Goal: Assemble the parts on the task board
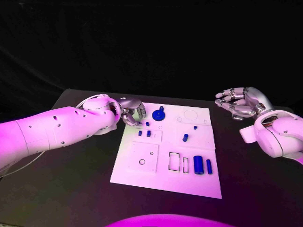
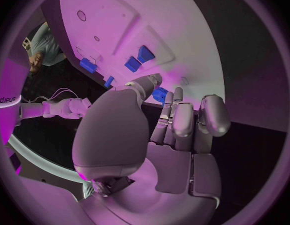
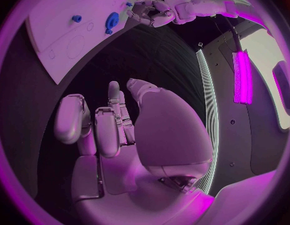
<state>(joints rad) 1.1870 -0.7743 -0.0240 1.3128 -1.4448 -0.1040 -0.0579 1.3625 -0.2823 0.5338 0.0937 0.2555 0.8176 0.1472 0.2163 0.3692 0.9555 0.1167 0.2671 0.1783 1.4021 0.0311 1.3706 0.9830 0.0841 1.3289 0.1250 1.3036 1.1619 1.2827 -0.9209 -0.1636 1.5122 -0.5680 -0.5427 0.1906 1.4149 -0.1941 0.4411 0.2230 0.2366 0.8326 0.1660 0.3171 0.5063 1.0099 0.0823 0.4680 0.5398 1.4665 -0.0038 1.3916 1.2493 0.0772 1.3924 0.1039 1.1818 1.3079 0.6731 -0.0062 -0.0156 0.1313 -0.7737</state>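
Note:
The white task board (image 1: 166, 176) lies in the middle of the black table. My left hand (image 1: 129, 114) is over its far left corner and hovers beside a small blue peg with nothing between thumb and fingers (image 2: 174, 116). Just right of that hand a blue gear (image 1: 158, 114) sits on the board. Small blue pegs (image 1: 144, 133) stand in the block nearby, and another peg (image 1: 185, 137) stands mid-board. Two blue cylinders (image 1: 203, 165) lie near the right edge. My right hand (image 1: 240, 102) hovers off the board's far right corner, fingers loosely bent with nothing in them.
Outlined slots and holes (image 1: 178, 161) mark the board's near half, and a round outline (image 1: 191, 114) marks its far right. Black tabletop (image 1: 76, 189) surrounds the board. The right wrist view shows the left hand (image 3: 151, 12) beside the gear (image 3: 112, 20).

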